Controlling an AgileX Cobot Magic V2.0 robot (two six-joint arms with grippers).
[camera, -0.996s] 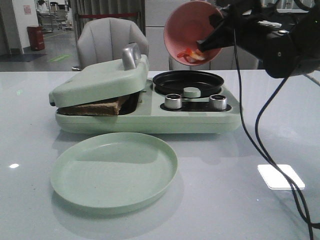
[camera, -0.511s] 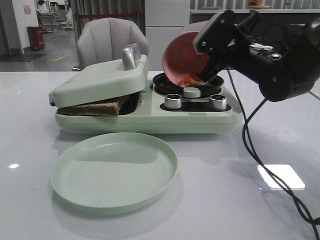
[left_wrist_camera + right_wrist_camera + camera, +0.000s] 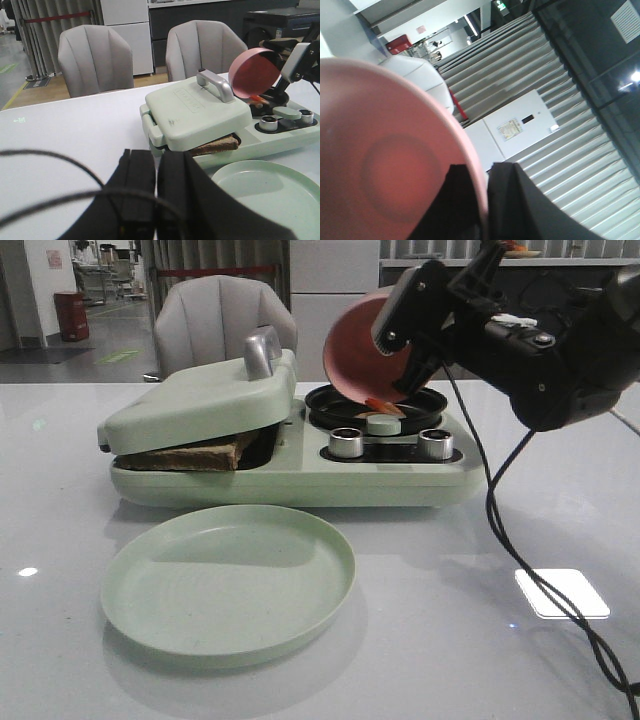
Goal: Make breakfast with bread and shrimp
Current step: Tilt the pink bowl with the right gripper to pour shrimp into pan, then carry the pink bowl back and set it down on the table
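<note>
My right gripper (image 3: 425, 335) is shut on the rim of a pink bowl (image 3: 362, 348), tipped steeply over the black round pan (image 3: 338, 405) of a pale green breakfast maker (image 3: 290, 480). Orange-red shrimp (image 3: 380, 405) lie at the bowl's lower lip, at the pan. In the right wrist view the bowl (image 3: 380, 160) fills the left of the frame, its rim pinched between the fingers (image 3: 460, 200). Brown bread (image 3: 190, 455) is clamped under the closed sandwich lid (image 3: 200, 400). My left gripper (image 3: 156, 172) is shut and empty, back from the maker.
A pale green plate (image 3: 228, 580) lies in front of the maker; it also shows in the left wrist view (image 3: 270, 192). Two silver knobs (image 3: 346, 442) sit on the maker's front. Grey chairs (image 3: 222, 320) stand behind the table. A black cable (image 3: 510, 520) hangs from my right arm.
The right gripper has come down and leftward with the pink bowl, tipping it further over the black pan. The shrimp have slid to the bowl's lower lip.
</note>
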